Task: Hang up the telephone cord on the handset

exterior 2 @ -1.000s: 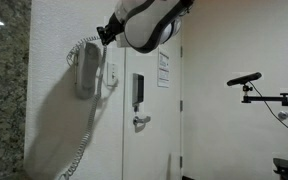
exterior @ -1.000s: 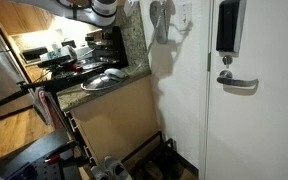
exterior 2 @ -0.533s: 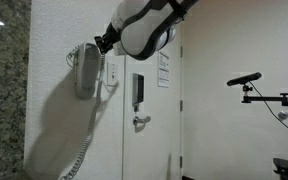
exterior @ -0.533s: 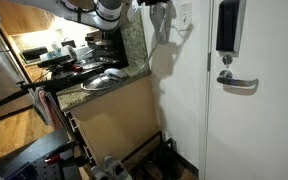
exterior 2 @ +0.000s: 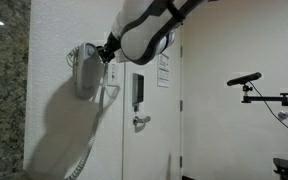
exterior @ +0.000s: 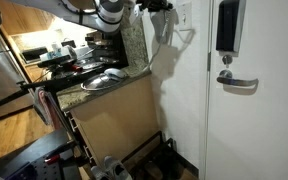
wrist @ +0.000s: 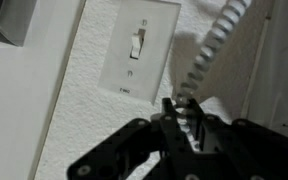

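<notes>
The light-grey handset (exterior 2: pixel 84 72) hangs on the white wall, also seen in an exterior view as the handset (exterior: pixel 160 28). The whitish coiled telephone cord (exterior 2: pixel 87 148) droops below it toward the floor. In the wrist view the cord (wrist: pixel 212 42) runs down from the upper right into my gripper (wrist: pixel 181 103), whose black fingers are around its coils. In both exterior views the gripper (exterior 2: pixel 106 47) sits at the handset's top edge, close to the wall. The pale surface at the wrist view's right edge may be the handset; I cannot tell.
A white switch plate (wrist: pixel 139 50) is on the wall just beside the handset. A black box (exterior 2: pixel 138 92) and a lever handle (exterior: pixel 239 82) are on the door. A granite counter (exterior: pixel 89 85) with pans stands below the arm (exterior: pixel 109 10).
The gripper has moved down and toward the handset's top, carrying the cord with it.
</notes>
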`<state>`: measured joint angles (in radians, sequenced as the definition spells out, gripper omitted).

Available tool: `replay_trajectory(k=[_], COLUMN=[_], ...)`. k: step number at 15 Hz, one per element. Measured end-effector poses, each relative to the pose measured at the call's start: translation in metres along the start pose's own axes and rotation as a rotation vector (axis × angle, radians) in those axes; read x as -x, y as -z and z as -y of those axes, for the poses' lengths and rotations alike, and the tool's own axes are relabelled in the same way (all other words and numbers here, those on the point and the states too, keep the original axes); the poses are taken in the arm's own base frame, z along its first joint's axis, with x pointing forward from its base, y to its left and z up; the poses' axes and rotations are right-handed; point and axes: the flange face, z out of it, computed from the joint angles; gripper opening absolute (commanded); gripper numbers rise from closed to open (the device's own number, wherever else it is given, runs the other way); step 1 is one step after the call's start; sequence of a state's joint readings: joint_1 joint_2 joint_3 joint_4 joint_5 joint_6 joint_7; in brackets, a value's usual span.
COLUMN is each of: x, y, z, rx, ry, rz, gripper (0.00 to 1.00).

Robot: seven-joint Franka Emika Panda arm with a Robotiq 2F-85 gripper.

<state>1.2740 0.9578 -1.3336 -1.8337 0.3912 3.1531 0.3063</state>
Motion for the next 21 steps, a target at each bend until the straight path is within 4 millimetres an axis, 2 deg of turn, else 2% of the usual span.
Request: replay_trajectory(k=[6, 7, 10, 15, 21], x=[0.008, 0.009, 0.014, 0.012, 0.01], y=[-0.01, -0.011, -0.013, -0.002, -0.011], z=[-0.011, -0.012, -0.019, -0.009, -0.026], rx=[0.032, 0.034, 0.001, -0.145, -0.284], ry=[0.009, 0.014, 0.016, 0.027, 0.039], rz=[0.062, 0.072, 0.116, 0.166, 0.197], gripper=[0.97, 1.0, 1.0, 1.0, 1.0])
